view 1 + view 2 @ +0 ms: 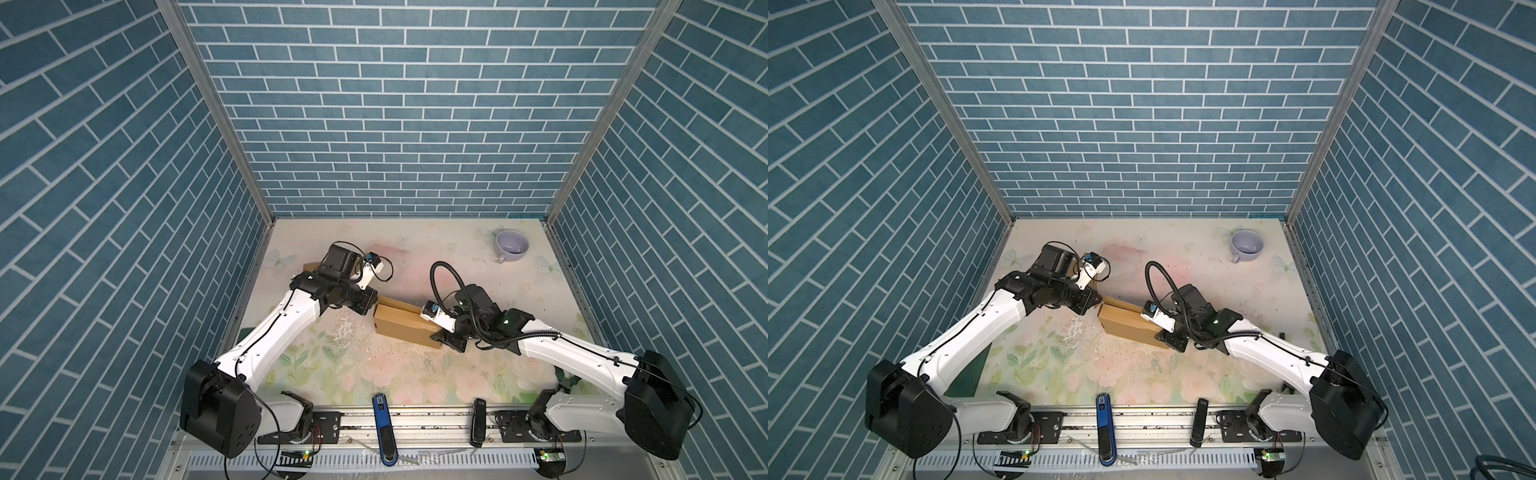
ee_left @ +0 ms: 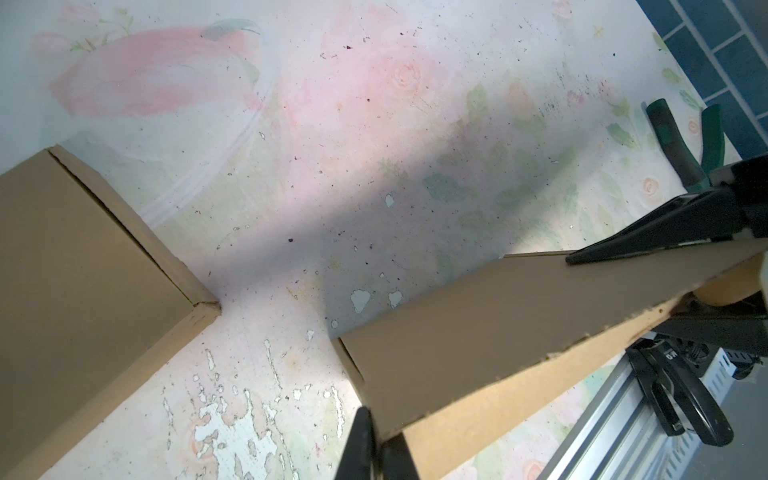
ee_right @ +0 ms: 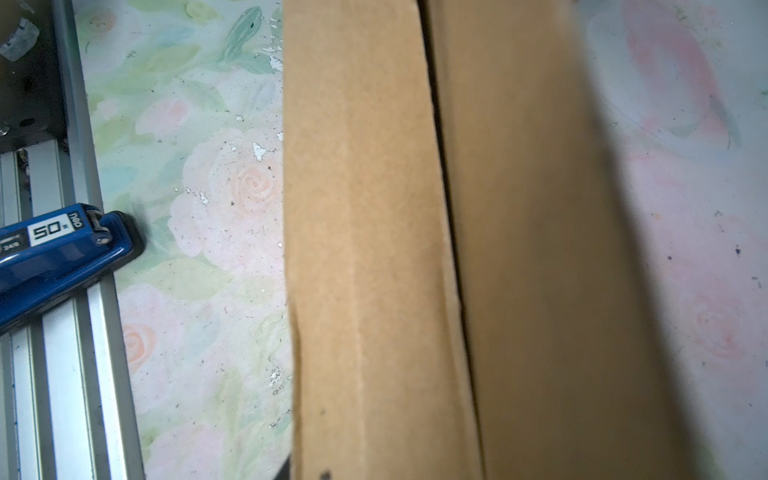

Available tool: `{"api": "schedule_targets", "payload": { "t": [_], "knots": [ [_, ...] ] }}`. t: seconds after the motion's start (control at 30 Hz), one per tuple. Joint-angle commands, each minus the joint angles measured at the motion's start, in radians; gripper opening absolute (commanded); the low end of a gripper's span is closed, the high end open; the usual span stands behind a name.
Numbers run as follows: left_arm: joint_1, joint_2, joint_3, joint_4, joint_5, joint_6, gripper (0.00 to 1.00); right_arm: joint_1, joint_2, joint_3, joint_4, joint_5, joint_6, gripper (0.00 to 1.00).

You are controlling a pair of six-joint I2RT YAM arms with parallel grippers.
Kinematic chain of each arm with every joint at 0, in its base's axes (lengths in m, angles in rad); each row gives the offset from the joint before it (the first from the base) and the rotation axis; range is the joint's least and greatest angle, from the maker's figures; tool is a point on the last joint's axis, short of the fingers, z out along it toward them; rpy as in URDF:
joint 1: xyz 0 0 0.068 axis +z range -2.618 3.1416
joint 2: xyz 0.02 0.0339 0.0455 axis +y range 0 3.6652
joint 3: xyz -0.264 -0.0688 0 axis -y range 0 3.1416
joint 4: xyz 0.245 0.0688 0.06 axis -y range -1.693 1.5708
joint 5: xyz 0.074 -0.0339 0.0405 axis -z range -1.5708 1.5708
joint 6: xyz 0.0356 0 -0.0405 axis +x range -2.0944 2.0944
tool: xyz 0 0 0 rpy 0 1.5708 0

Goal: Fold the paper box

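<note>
One paper box (image 1: 405, 330) sits pinched in the left end effector (image 2: 379, 434).

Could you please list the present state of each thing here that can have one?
paper box, gripped at both ends; a gap shows between two panels, so probably not fully closed.
left gripper, shut on a corner at one end of the paper box.
right gripper, shut on its opposite end.
second cardboard box, closed, lying flat.
mug, upright, looks empty.
stapler, closed.
</note>
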Motion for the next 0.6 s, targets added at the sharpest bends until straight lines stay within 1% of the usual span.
{"api": "schedule_targets", "payload": {
  "t": [0.0, 0.3, 0.57],
  "knots": [
    [-0.017, 0.012, 0.039, -0.018, 0.039, -0.052, 0.07, 0.001, 0.014, 0.025, -0.007, -0.004, 0.007, 0.01],
    [-0.046, 0.02, 0.036, -0.019, 0.032, -0.151, 0.07, 0.001, 0.038, 0.034, -0.01, -0.001, 0.01, 0.01],
    [-0.067, 0.001, -0.028, 0.041, -0.001, -0.237, 0.07, 0.001, 0.051, 0.039, -0.012, -0.004, 0.014, 0.01]
  ]
}}
